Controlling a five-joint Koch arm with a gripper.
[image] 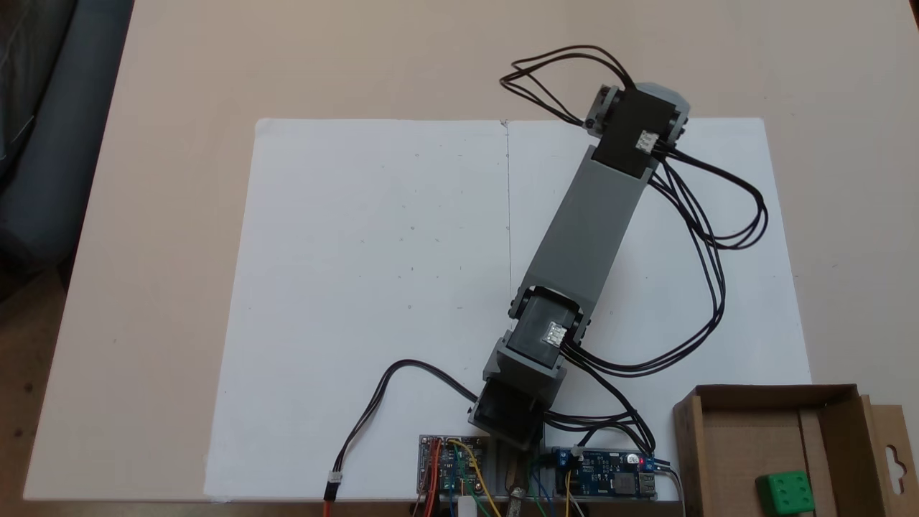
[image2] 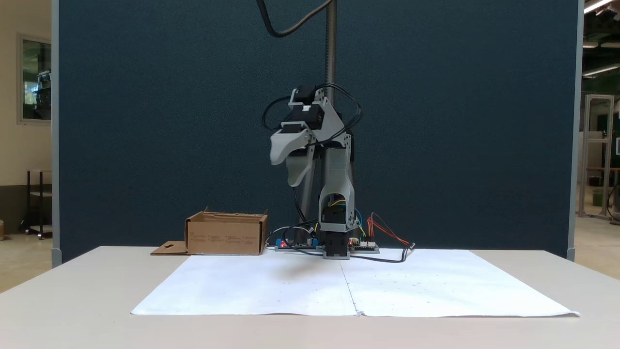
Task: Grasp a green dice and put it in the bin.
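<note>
The green dice [image: 785, 492] lies on the floor of the bin [image: 775, 396], a brown cardboard box at the bottom right corner in a fixed view. In the other fixed view the bin [image2: 225, 236] stands left of the arm's base, and its walls hide the dice. My gripper [image2: 284, 172] hangs high above the table, right of the bin and apart from it. Its two grey fingers [image2: 290, 145] are spread, with nothing between them. From above, the arm [image: 585, 230] stretches away from the bin, and its wrist [image: 635, 126] covers the fingers.
Two white paper sheets [image: 373, 287] cover the middle of the beige table [image: 179, 143]. Circuit boards [image: 610, 474] and black cables [image: 703, 273] crowd the arm's base beside the bin. A metal pole [image2: 331, 43] and a dark blue partition [image2: 145, 121] stand behind.
</note>
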